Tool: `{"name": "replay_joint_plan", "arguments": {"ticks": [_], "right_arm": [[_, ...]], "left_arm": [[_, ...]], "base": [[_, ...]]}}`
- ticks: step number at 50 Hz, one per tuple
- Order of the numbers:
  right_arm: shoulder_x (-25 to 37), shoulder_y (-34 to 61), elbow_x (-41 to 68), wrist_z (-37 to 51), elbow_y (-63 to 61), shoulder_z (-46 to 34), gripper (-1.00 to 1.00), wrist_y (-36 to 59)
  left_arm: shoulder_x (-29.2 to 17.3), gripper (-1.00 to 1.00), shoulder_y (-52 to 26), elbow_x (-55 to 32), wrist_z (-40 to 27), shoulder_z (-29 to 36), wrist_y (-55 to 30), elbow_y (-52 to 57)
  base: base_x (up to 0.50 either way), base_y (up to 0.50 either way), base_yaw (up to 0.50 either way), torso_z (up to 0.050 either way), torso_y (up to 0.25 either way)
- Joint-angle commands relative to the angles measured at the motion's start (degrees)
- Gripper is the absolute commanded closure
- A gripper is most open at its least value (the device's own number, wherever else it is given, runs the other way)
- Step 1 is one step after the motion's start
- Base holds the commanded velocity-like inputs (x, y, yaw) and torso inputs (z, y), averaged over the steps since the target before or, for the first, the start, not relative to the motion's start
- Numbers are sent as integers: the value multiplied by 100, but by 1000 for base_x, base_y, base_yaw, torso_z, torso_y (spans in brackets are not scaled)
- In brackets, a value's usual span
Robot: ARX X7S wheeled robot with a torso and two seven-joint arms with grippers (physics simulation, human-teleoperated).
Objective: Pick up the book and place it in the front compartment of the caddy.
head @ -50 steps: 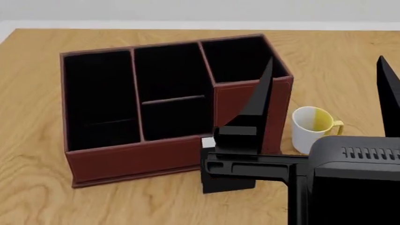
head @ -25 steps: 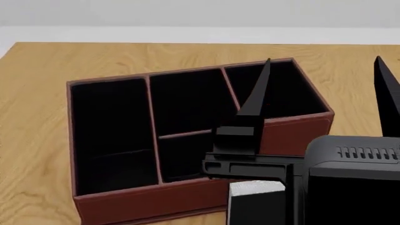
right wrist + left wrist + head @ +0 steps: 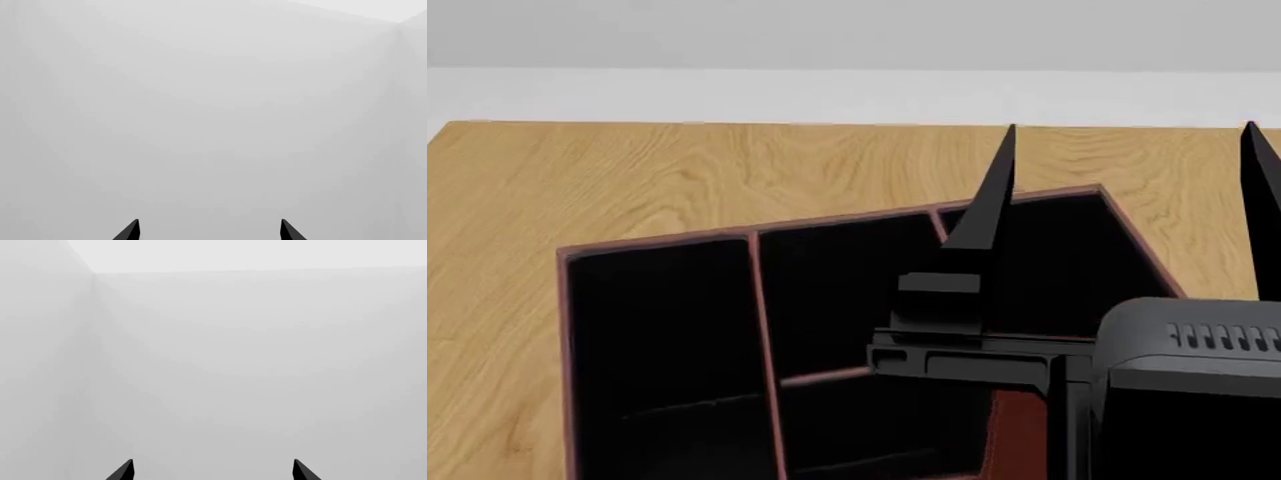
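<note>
Pincer tips of the right pincer point(image 3: 1132, 190) are standing wide apart, pointing up and away over the caddy point(image 3: 747, 238). Nothing is sitting between them. Its wrist camera is showing only a plain pale wall past two tips spread wide. The left pincer point(image 3: 212, 471) is also spread wide and holding nothing, facing a bare wall, likely parked out of the way.

The book is not showing in any picture now, so I cannot tell where it is. It is probably hiding low, under the black arm.

The front compartment point(image 3: 868, 420) is sitting just under the arm, partly covered. Its walls are thin and close, so room is tight. The bench point(image 3: 627, 180) is wide past the caddy.
</note>
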Motion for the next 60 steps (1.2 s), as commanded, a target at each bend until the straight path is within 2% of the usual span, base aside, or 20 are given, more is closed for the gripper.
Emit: {"name": "replay_joint_plan", "arguments": {"ticks": [1, 9, 20, 25, 28, 29, 33, 34, 46, 52, 56, 57, 59, 60], "right_arm": [[-21, 4, 10, 25, -9, 9, -100, 20], [-43, 23, 15, 48, -5, 21, -100, 44], [-8, 119, 140, 39, -49, 75, -100, 70], [-3, 636, 722, -491, 68, 217, -100, 151], [-58, 1567, 1538, -791, 304, 249, -100, 788], [-75, 2021, 2076, -1228, 606, 357, -100, 924], [-198, 2993, 2788, -1919, 1168, 466, -100, 1486], [-412, 3243, 2918, -2126, 1422, 398, -100, 1703], [-1677, 4908, 3328, -4507, 3596, -144, -100, 3448], [-2126, 5682, 2923, -5924, 4521, -565, -100, 4479], [-2373, 6180, 2260, -7565, 4956, -1007, -100, 5205], [-2336, 6518, 1720, -8277, 4990, -1295, -100, 5450], [-2455, 6699, 1191, -9083, 5135, -1532, -100, 5688], [-2481, 6724, 491, -9860, 5115, -1286, -100, 6115]], "left_arm": [[-47, -100, -33, 2, -38, 60, 57, -2], [-85, -100, -45, 8, -68, 90, 99, -2], [-244, -100, -62, -34, -214, 163, 214, 72], [-240, -100, -45, 2, -180, 197, 303, 5], [-288, -100, 16, 5, -190, 179, 384, 9], [-308, -100, 41, 2, -199, 167, 421, 15], [-330, -100, 59, 11, -199, 165, 487, -3], [-355, -100, 71, 2, -223, 157, 498, 21], [-364, -100, 11, -21, -220, 254, 597, -1], [-402, -100, -1, -16, -231, 263, 634, -4], [-426, -100, 5, -10, -250, 267, 666, 1], [-443, -100, 5, -18, -268, 271, 660, 23], [-476, -100, 18, -26, -298, 269, 685, 61], [-505, -100, 19, -40, -320, 267, 696, 87]], "base": [[312, 47, 0, 0, 0], [302, 46, 0, 0, 1], [-3, 0, 0, 0, 1], [0, 0, 0, 0, 0], [0, 0, 0, 0, 0], [0, 0, 0, 0, 0], [0, 0, 0, 0, 0], [0, 0, 0, 0, 10], [0, 0, 0, 0, 0], [0, 0, 0, 0, 0], [0, 0, 0, 0, 0], [0, 0, 0, 0, 0], [0, 0, 0, 0, 0], [0, 0, 0, 0, 0]]}}
